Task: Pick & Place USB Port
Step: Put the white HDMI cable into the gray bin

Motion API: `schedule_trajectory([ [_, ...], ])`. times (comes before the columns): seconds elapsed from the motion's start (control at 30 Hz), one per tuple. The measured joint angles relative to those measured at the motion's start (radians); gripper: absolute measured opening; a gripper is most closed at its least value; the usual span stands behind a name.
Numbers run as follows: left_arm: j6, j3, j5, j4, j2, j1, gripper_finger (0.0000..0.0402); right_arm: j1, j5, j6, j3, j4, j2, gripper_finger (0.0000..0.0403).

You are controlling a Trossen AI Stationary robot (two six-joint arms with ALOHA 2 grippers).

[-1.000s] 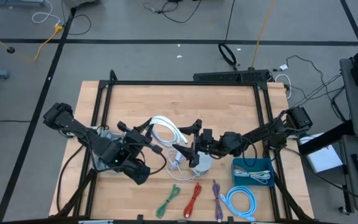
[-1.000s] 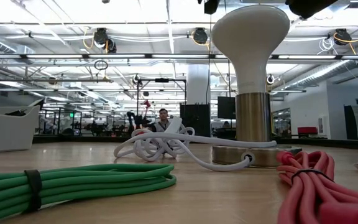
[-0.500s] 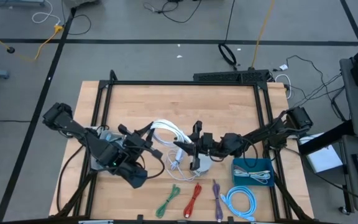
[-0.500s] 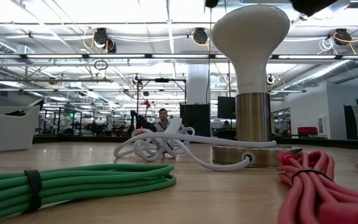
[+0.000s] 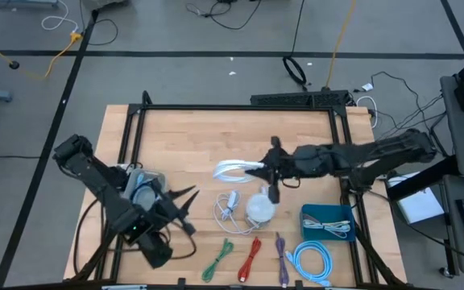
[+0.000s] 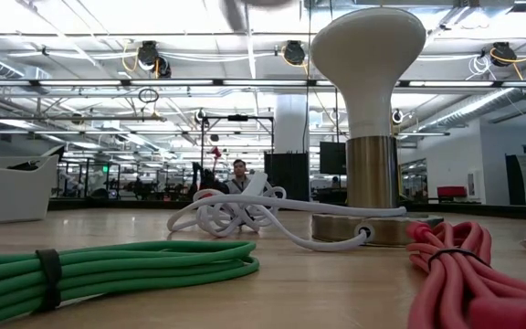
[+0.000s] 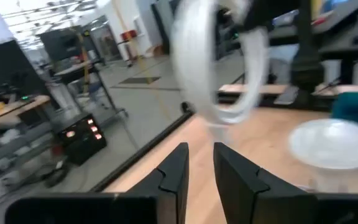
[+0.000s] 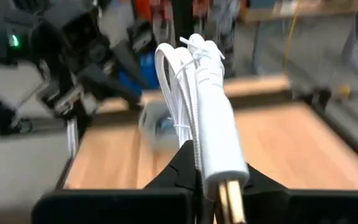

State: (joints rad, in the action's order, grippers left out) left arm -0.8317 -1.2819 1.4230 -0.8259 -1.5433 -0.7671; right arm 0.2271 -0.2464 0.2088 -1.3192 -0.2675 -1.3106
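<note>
The right gripper (image 5: 258,170) holds a coiled white USB cable (image 5: 234,168) above the middle of the wooden table (image 5: 184,137), its fingers clamped on the bundle; in the right wrist view the cable (image 8: 199,106) stands gripped between the two dark fingers (image 8: 182,165). Just below the raised coil in the high view, a white mushroom-shaped lamp (image 5: 259,208) stands on the table with its cord (image 5: 227,208) looped beside it. The left gripper (image 5: 185,209) hovers off to the lamp's left with nothing between its narrowly parted fingers (image 7: 174,171). Along the table's near edge lie a green cable (image 5: 218,259), a red cable (image 5: 252,254), a purple cable (image 5: 281,256) and a light blue cable (image 5: 312,262), with a teal bin (image 5: 326,223) holding another white cable near the right corner.
</note>
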Motion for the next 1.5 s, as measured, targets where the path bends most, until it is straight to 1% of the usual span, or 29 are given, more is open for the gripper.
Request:
schedule_trajectory([
  [0.07,-0.005,0.000,-0.002,-0.011,0.006,0.008,0.0079,-0.006,0.021,0.039,-0.083,-0.226,-0.003,0.0010],
  [0.1,-0.009,0.000,-0.013,-0.008,0.011,0.017,0.0079,-0.007,0.036,0.057,-0.120,-0.297,-0.007,0.0010],
  [0.2,0.003,0.000,-0.092,-0.008,0.039,0.052,0.0080,-0.021,0.092,0.104,-0.203,-0.438,-0.006,0.0010],
  [0.27,0.054,-0.001,-0.177,0.033,0.058,0.103,0.0081,-0.031,0.132,0.127,-0.232,-0.473,-0.010,0.0010],
  [0.33,0.187,-0.001,-0.305,0.129,0.061,0.167,0.0081,-0.032,0.155,0.141,-0.236,-0.501,-0.019,0.0010],
  [0.37,0.288,0.000,-0.393,0.202,0.059,0.199,0.0081,-0.031,0.173,0.146,-0.235,-0.514,-0.034,0.0010],
  [0.47,0.627,0.000,-0.712,0.469,0.058,0.289,0.0081,-0.037,0.232,0.155,-0.235,-0.514,-0.075,0.0009],
  [0.5,0.715,-0.001,-0.792,0.544,0.057,0.308,0.0081,-0.036,0.241,0.155,-0.235,-0.528,-0.090,0.0009],
  [0.53,0.772,-0.002,-0.829,0.591,0.056,0.323,0.0081,-0.033,0.246,0.155,-0.235,-0.541,-0.105,0.0009],
  [0.57,0.817,-0.002,-0.836,0.619,0.056,0.334,0.0081,-0.028,0.243,0.153,-0.235,-0.543,-0.119,0.0009],
  [0.6,0.849,-0.005,-0.821,0.621,0.059,0.340,0.0081,-0.020,0.233,0.150,-0.235,-0.540,-0.133,0.0009],
  [0.63,0.871,-0.005,-0.784,0.613,0.068,0.339,0.0082,-0.008,0.214,0.145,-0.235,-0.538,-0.145,0.0009],
  [0.7,0.892,-0.005,-0.733,0.585,0.102,0.335,0.0084,0.012,0.195,0.137,-0.234,-0.535,-0.153,0.0009],
  [0.77,0.894,-0.010,-0.731,0.581,0.135,0.339,0.0093,0.028,0.193,0.125,-0.234,-0.529,-0.150,0.0009],
  [0.87,0.890,-0.010,-0.795,0.576,0.156,0.363,0.0126,0.039,0.193,0.100,-0.234,-0.506,-0.151,0.0009],
  [1.03,0.810,-0.008,-0.982,0.565,0.157,0.422,0.0208,0.028,0.187,0.062,-0.234,-0.450,-0.138,0.0009],
  [1.1,0.790,-0.008,-0.990,0.557,0.143,0.436,0.0237,0.018,0.195,0.055,-0.235,-0.444,-0.140,0.0009],
  [1.2,0.768,-0.006,-1.034,0.535,0.129,0.451,0.0271,0.000,0.198,0.039,-0.234,-0.442,-0.143,0.0009],
  [1.27,0.765,-0.007,-1.068,0.544,0.128,0.459,0.0287,-0.012,0.199,0.038,-0.234,-0.442,-0.142,0.0009],
  [1.37,0.746,-0.008,-1.115,0.543,0.123,0.468,0.0298,-0.032,0.195,0.036,-0.234,-0.422,-0.147,0.0009],
  [1.5,0.720,-0.008,-1.116,0.540,0.108,0.486,0.0298,-0.039,0.192,0.017,-0.234,-0.384,-0.149,0.0009],
])
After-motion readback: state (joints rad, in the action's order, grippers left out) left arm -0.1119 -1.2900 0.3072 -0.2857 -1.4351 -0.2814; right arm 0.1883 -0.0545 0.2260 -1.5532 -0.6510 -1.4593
